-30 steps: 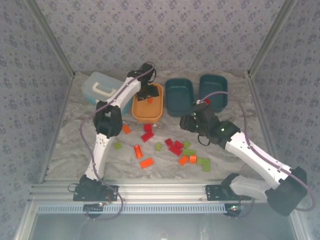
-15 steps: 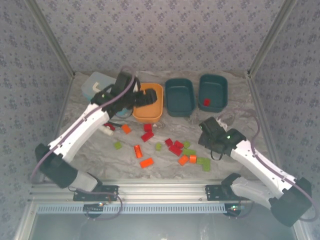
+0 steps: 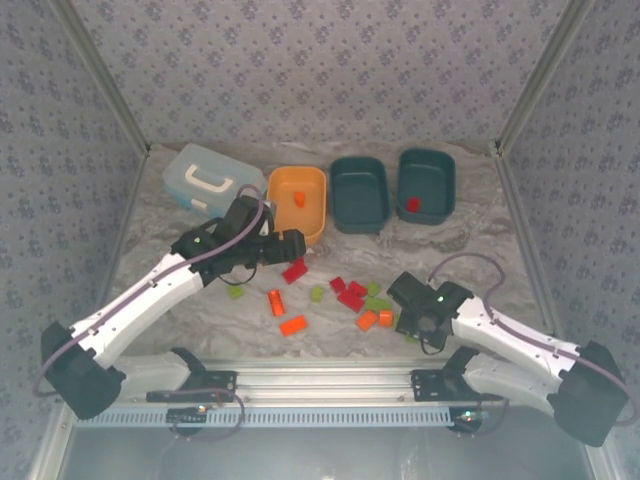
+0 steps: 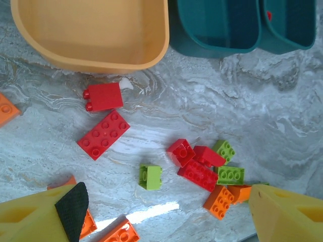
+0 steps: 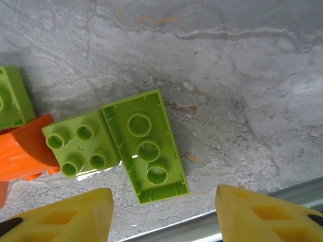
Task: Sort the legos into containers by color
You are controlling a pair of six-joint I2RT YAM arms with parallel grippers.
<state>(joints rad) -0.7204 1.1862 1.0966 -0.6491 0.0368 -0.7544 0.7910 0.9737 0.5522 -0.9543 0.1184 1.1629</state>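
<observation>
Grey marbled tabletop [image 3: 480,230], patterned walls [image 3: 330,70]; left pincer [image 4: 166,201] and right pincer [image 5: 161,199] agape, empty, above loose legos [image 4: 103,134].

Left arm raised, right arm low, both jaws apart, empty.
My left arm [image 3: 150,295] stretches in diagonally, left gripper [image 4: 164,201] spread wide; my right arm [image 3: 510,335] lies low, right gripper [image 5: 164,201] pointing down, moderately spread.
</observation>
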